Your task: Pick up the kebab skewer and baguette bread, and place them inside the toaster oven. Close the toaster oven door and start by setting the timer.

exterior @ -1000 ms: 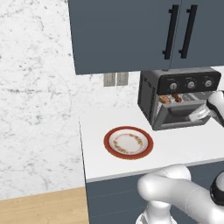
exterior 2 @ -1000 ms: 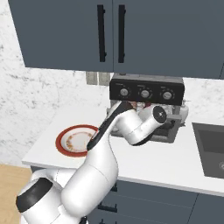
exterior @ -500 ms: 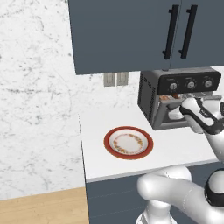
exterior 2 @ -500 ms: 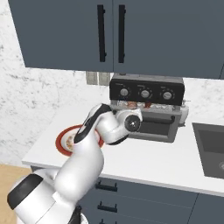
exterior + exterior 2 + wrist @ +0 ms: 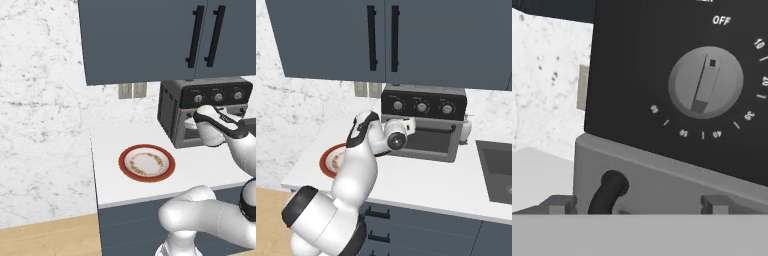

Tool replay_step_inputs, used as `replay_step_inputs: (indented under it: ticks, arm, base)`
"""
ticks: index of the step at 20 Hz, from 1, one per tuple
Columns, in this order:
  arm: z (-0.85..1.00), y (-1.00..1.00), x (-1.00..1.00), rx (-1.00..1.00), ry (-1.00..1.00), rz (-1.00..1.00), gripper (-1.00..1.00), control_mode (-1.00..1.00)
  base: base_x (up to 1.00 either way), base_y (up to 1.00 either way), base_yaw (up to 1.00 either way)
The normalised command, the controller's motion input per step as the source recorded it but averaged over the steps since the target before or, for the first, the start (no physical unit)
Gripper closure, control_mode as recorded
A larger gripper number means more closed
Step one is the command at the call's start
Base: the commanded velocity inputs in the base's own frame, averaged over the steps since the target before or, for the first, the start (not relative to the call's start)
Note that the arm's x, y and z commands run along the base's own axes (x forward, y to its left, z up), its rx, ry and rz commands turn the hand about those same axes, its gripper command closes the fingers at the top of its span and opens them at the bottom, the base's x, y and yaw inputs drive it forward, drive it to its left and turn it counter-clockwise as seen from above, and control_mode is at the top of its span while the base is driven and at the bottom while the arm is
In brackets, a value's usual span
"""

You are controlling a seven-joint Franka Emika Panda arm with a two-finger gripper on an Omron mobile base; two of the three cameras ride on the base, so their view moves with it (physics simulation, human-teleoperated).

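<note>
The toaster oven (image 5: 207,112) stands at the back of the white tabletop (image 5: 200,167) under the blue-grey cabinets (image 5: 406,40), and its door (image 5: 428,141) is now up and shut, where a second ago it hung open with food showing in the cavity. The arm has since swung back across the oven front, and the hand now sits at the upper left of the oven, just in front of the control strip. In the hand view the leftmost knob (image 5: 706,82) fills the upper right, its pointer pointing at the OFF mark. The fingers (image 5: 408,125) are spread wide and hold nothing. The red-rimmed plate (image 5: 147,163) lies on the tabletop left of the oven, as before.
</note>
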Motion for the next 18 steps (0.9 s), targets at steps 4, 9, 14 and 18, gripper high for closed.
replay_step_inputs:
  ticks: [4, 9, 14, 18]
  arm:
    - [0.0, 0.15, 0.31, 0.0, -0.13, -0.08, -1.0, -1.0]
    - [-0.05, 0.15, 0.23, 0.0, -0.07, -0.09, -1.0, -1.0]
    - [-0.04, 0.03, 0.1, -0.01, 0.0, -0.08, -1.0, -1.0]
    - [0.18, 0.0, -0.14, 0.0, 0.0, -0.07, -1.0, -1.0]
  base:
    - [0.0, 0.0, 0.0]
    - [0.0, 0.0, 0.0]
    - [0.0, 0.0, 0.0]
    - [0.0, 0.0, 0.0]
